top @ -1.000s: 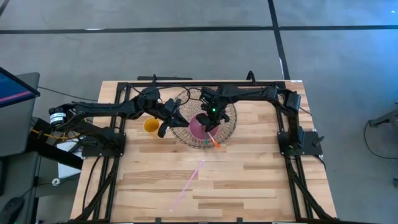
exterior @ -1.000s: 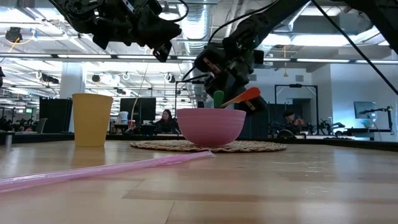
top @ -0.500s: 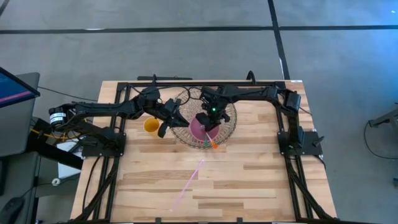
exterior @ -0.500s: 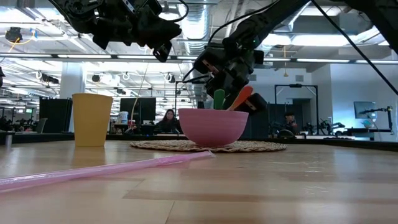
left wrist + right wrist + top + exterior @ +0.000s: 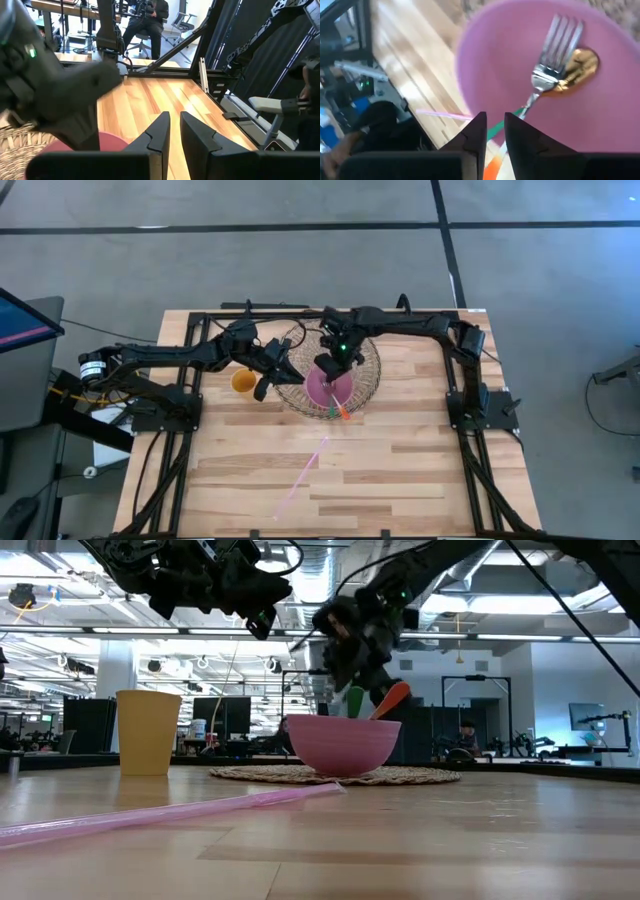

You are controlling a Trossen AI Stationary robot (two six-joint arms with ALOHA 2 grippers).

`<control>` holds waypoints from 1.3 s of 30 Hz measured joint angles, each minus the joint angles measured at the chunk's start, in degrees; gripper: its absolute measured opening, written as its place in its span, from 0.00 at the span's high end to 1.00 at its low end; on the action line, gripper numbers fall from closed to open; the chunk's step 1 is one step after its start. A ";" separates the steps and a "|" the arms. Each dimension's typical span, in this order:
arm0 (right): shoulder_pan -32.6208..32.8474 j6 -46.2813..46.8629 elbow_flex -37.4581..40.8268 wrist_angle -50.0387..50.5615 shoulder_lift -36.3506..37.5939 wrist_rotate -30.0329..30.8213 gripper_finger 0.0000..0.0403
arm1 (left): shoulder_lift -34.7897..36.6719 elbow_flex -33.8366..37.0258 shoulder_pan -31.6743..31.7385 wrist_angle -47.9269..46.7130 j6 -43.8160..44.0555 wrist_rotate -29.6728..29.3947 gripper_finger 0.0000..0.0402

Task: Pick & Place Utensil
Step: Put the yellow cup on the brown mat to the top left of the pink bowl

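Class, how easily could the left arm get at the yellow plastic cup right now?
Probably easily: the yellow plastic cup stands uncovered on the table right beside the left gripper, which hangs above it, with nothing between them.

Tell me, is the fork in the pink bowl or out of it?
In. The silver fork lies with its tines inside the round pink bowl, handle leaning over the rim.

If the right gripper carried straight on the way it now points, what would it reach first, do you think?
Most likely the pink bowl, which fills the right wrist view beyond the right gripper, with a fork and spoon lying inside; depth is unclear.
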State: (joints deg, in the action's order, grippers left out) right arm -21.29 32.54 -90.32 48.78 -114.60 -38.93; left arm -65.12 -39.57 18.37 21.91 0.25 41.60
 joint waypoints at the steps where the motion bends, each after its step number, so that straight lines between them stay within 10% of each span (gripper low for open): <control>1: 0.09 -1.67 -1.40 1.24 0.01 0.20 0.85 | 0.00 0.00 0.00 0.00 0.00 0.00 0.89; 9: 0.36 -11.31 -7.63 10.36 4.17 10.44 0.85 | 0.01 0.00 0.00 0.00 -0.03 -0.44 0.89; 20: 5.54 -19.81 -7.05 15.95 20.46 39.47 0.85 | 0.02 0.00 0.02 0.24 -4.48 -17.78 0.89; 39: 9.74 -25.91 38.02 -20.61 50.40 43.29 0.85 | -0.31 -5.38 -3.62 4.88 -1.49 -18.04 0.88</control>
State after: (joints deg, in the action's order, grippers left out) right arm -11.55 6.63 -52.29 28.17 -64.20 4.36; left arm -65.43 -44.95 14.75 26.79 -1.23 23.56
